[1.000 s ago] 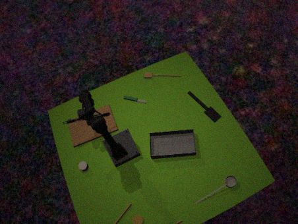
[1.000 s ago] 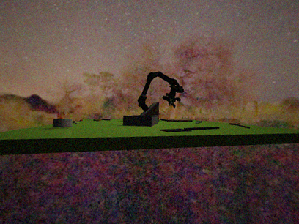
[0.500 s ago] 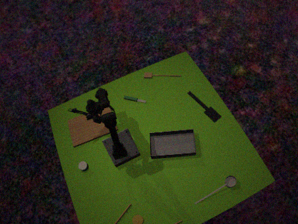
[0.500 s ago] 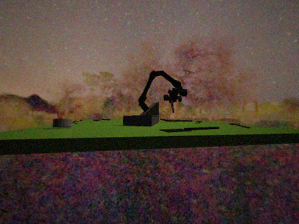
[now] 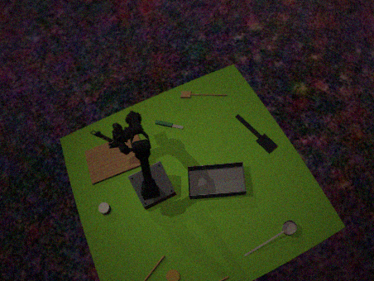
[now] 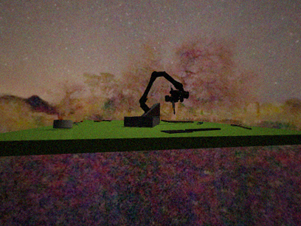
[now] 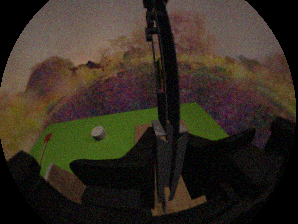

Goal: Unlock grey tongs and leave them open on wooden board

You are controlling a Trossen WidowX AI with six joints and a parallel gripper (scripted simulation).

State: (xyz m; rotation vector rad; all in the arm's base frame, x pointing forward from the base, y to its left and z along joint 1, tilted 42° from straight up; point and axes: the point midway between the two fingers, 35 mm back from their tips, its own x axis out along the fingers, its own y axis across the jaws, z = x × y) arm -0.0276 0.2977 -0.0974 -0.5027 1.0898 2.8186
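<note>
The grey tongs point(image 5: 102, 136) point(image 6: 174, 108) point(image 7: 169, 75) are held in the air, above the table. In the exterior view they hang close to vertical, one end below the gripper; which end points down is too dark to tell. My gripper point(image 5: 117, 145) point(image 6: 173, 96) point(image 7: 157, 128) is shut on them, with the tongs running up the middle of the wrist view. The wooden board point(image 5: 99, 169) point(image 7: 143, 131) lies beside the arm's base, partly hidden by the arm in the top view. The roasting tin point(image 5: 232, 182) has no tongs across it.
A white round object point(image 5: 103, 207) point(image 7: 98, 133) stands left of the arm's base. A green-handled tool point(image 5: 165, 123), a wooden tool point(image 5: 186, 95), a black turner point(image 5: 266, 143) and a ladle point(image 5: 290, 227) lie around the table.
</note>
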